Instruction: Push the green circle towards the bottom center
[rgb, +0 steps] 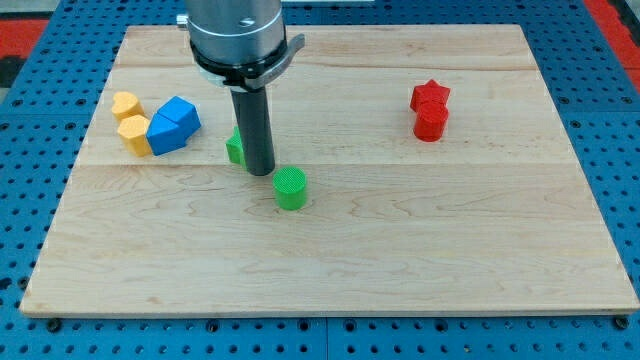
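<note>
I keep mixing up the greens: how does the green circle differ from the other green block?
The green circle is fully visible; the other green block is half hidden behind the rod. The circle is plainly round; the other's shape cannot be made out. The circle lies to the lower right of my tip, the other to its left. Both are green.

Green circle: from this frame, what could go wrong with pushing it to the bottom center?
1. My tip sits above and to the view's left of the green circle, so a straight push would likely send it down and rightward, off a straight line downward.
2. Contact looks off-center; the round block may slip sideways off my tip.
3. A second green block, half hidden behind the rod, lies close by and could get nudged during repositioning.
</note>
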